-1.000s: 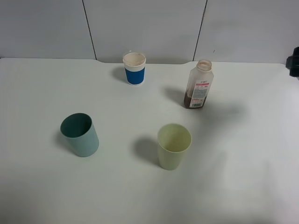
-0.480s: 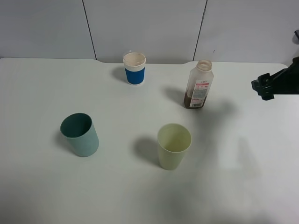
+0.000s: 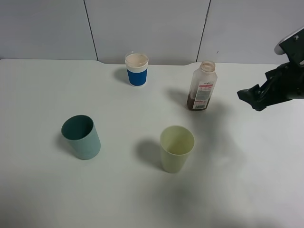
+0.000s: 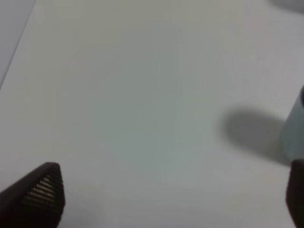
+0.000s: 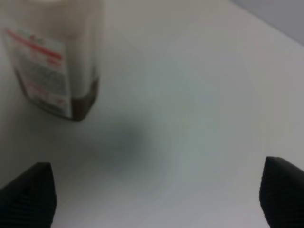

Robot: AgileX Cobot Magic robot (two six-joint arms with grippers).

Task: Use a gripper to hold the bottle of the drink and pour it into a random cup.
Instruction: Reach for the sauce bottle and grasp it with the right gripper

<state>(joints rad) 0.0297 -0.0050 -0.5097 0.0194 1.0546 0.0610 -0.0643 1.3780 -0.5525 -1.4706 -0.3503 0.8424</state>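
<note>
Nothing of the task is judged done yet: the bottle [image 3: 202, 86] stands upright on the worktop [image 3: 142, 199] at the back right, its dark brown drink [image 3: 195, 103] low inside, and no drink is seen in the teal-green cup [image 3: 81, 137] at the front left. The right tool [image 3: 250, 99] is held near the bottle, apart from it, spread wide with nothing grasped, and the left tool [image 4: 171, 192] is likewise spread and empty. Grasping, carrying and pouring are all left.

Red print on bottle [image 3: 202, 90] illegible
</note>
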